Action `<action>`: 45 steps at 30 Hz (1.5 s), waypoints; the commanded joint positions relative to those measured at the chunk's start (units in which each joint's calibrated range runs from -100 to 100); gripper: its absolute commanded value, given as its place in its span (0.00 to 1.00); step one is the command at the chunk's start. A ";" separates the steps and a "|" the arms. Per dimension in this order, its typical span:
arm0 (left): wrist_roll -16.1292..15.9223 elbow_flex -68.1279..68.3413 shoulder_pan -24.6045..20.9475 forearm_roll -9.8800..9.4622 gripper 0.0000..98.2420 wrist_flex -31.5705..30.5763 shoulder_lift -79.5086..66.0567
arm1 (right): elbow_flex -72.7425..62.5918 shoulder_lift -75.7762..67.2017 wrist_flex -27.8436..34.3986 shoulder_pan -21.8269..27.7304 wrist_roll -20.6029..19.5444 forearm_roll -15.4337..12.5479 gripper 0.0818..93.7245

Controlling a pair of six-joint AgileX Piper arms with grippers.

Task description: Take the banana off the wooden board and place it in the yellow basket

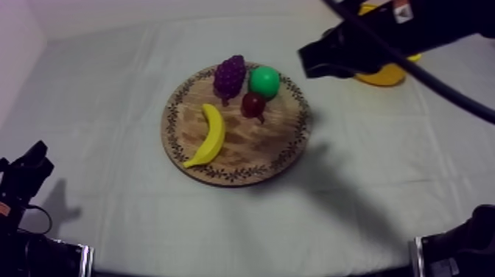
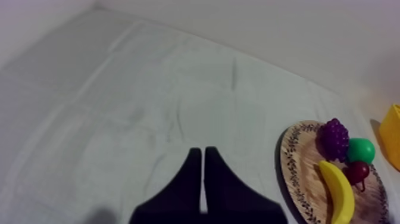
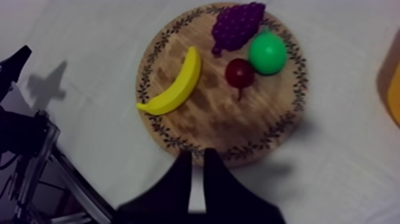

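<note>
Banana [image 1: 209, 135] flat on left half of wooden board [image 1: 274, 147], apart from grapes [image 1: 230, 76]. Probably light, stiff, slick plastic; pinch across middle of curve. Right hand [image 3: 198, 158] pressed together, near board's far right rim.

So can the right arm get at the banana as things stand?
Probably yes: the right gripper hangs over the rim of the board, and nothing covers the banana; the grapes lie apart from it. Fingers are shut, so open first.

No readable text or numbers; a red-and-white sticker [image 1: 401, 9] on the right arm [image 1: 442, 26] is too small to make out.
</note>
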 commanded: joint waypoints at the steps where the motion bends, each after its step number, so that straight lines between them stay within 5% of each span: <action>1: 0.00 0.03 0.02 -0.01 0.00 0.01 -0.03 | -1.08 4.88 0.13 -1.34 -1.10 -0.22 0.08; 16: 0.02 0.03 0.02 -0.01 0.00 0.01 -0.03 | -9.59 24.03 -6.80 -6.60 -6.36 -2.72 0.10; 33: 0.02 0.03 0.02 -0.01 0.00 0.01 -0.03 | -21.30 34.42 -9.38 -6.59 -14.90 0.49 0.11; 45: 0.02 0.03 0.02 -0.01 0.00 0.01 -0.03 | -18.33 35.11 -11.95 -4.64 -11.02 -2.45 0.12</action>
